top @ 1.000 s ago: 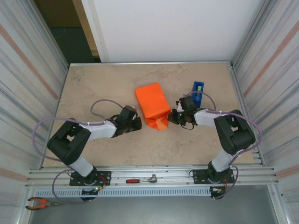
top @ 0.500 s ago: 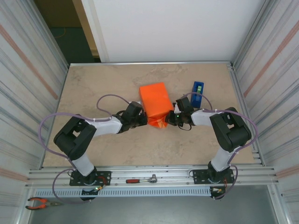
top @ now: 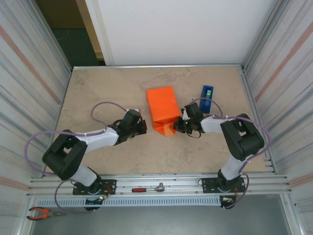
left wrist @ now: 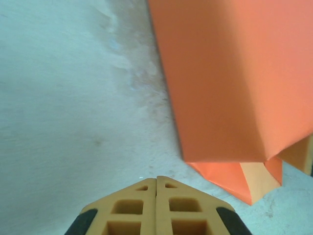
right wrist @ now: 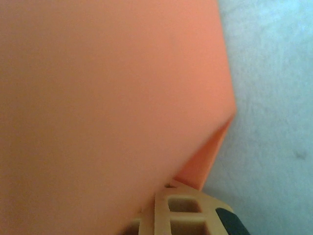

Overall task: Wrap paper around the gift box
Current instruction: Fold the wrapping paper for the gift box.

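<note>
Top external: matte orange paper (top: 162, 104) forms a creased, boxy parcel. Left gripper (left wrist: 156, 180) clenched empty nearby; right gripper (right wrist: 157, 197) clenched at its flap.

L tool (top: 142, 126) shut, low, arm stretched fwd-right; R tool (top: 179, 125) shut, arm bent, pointing left.

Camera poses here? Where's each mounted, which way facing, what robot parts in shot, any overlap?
Top external: above, behind the bases, looking down on the table; both arms, left gripper, right gripper.
Left wrist: low over the table, facing the paper; own jaws shut, at bottom edge.
Right wrist: right up against the paper; own jaws shut, at bottom.
Shared: both wrist views see the paper.
</note>
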